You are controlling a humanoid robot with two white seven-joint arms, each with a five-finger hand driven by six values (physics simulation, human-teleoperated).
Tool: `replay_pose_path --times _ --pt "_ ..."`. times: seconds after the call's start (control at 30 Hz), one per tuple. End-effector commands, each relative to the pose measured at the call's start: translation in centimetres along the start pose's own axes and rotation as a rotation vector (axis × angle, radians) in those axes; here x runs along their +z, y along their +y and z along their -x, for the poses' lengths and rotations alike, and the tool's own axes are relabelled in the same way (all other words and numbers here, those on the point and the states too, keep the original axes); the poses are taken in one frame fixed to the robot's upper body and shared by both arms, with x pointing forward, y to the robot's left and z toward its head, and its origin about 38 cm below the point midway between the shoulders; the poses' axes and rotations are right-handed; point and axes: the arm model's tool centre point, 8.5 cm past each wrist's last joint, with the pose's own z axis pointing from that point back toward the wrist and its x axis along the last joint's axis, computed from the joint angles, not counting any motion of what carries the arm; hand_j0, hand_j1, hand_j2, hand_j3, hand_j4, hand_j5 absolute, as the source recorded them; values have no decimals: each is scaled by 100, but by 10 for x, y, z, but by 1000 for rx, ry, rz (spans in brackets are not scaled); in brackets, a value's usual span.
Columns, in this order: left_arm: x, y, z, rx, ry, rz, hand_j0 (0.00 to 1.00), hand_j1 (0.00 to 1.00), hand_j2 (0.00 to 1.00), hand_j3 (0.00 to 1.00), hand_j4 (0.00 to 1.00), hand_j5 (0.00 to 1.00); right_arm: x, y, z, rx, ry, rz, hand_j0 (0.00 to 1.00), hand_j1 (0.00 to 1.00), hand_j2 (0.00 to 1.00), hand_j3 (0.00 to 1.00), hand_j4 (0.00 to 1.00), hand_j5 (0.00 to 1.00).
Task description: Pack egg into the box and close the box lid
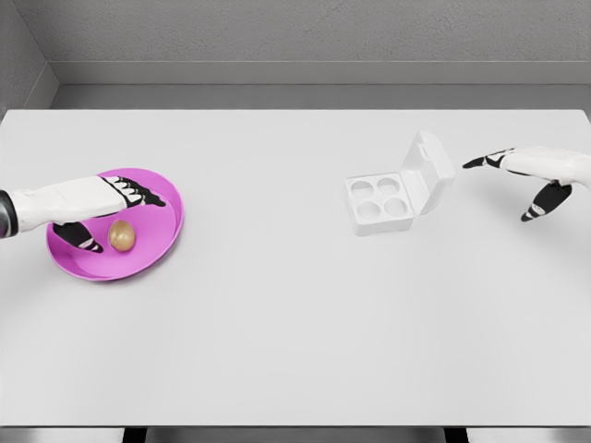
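The desk (277, 351) fills the near view, bare in front. On its left sits a pink plate (162, 249) with the egg (122, 235) lying in it, near the plate's middle. The left hand (102, 208) hovers over the plate with fingers spread and thumb set apart below; the egg lies between thumb and fingers, but the hand holds nothing, and I cannot tell whether it touches the egg.

Well apart, on the right, stands the box (379, 203), its four cups empty and its lid (427, 166) tilted up and back. The right hand (531, 180) hangs just beside the lid, fingers loosely extended, empty.

This looks like the reach for the egg, the first step; nothing is packed. The next move calls for closing the fingers gently around the egg, lifting it clear of the rim, then carrying it across to a cup. The right hand seems placed for the lid.
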Motion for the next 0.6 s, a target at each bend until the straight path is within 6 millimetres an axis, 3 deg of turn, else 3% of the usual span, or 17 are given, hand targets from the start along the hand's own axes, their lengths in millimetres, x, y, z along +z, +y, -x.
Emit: replay_pose_path --times 0.0,0.57 --pt "-1 0 0 7 -2 -4 100 100 100 100 100 100 0 -1 -1 -4 -2 4 100 100 100 100 100 100" --pt "-7 -3 -4 10 -13 -1 100 100 100 100 100 100 2 -1 2 -3 4 3 100 100 100 100 100 100"
